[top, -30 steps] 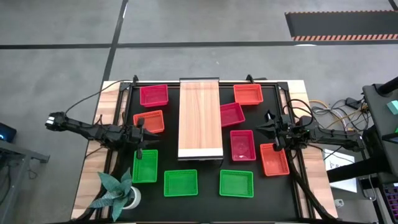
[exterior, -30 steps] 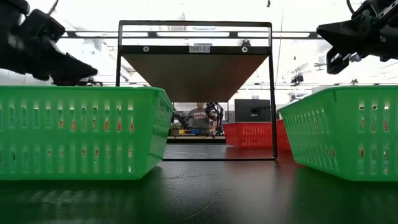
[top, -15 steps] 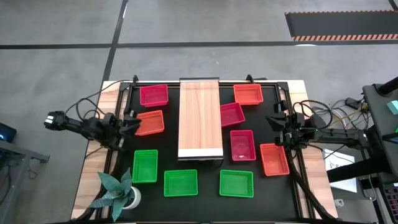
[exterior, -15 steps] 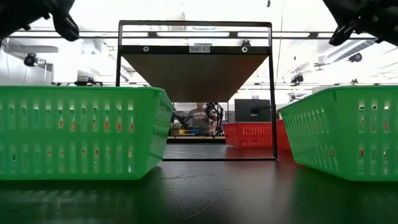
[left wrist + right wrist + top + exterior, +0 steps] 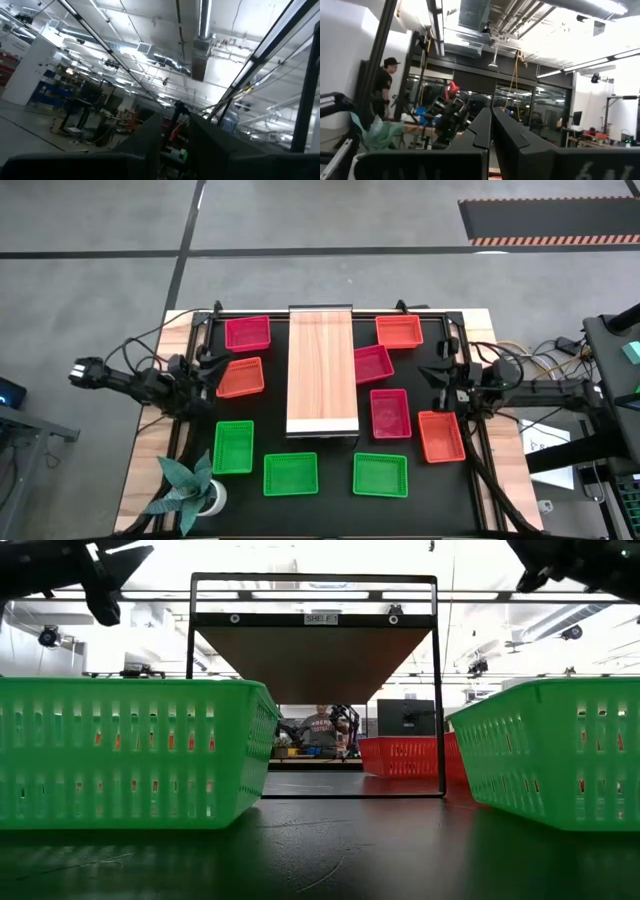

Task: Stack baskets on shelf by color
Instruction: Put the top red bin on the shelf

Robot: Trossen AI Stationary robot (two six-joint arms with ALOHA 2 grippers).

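The left gripper (image 5: 207, 370) hung at the table's left edge, its fingers (image 5: 150, 135) parted by a narrow gap and holding nothing; just beyond its tips lay an orange-red basket (image 5: 240, 377), and a little further off, toward the far edge, a crimson-pink basket (image 5: 247, 333); to the gripper's near side sat a green basket (image 5: 233, 447), with a potted plant (image 5: 190, 488) at the table's near left corner.

The right gripper (image 5: 440, 376) hung at the table's right side, its fingers (image 5: 481, 125) pressed together and empty; just beside it toward the near edge lay an orange-red basket (image 5: 441, 436); inward from its tips lay two crimson-pink baskets, one (image 5: 390, 413) close by and one (image 5: 372, 364) against the shelf (image 5: 321, 370); toward the far edge from it sat a third orange-red basket (image 5: 399, 331).

The shelf lay between the two grippers, bare of baskets; off its near end stood two more green baskets (image 5: 290, 473) and (image 5: 380, 474).

Both wrist views pointed up at the ceiling; a person (image 5: 384, 87) stood in the room beyond the right gripper.
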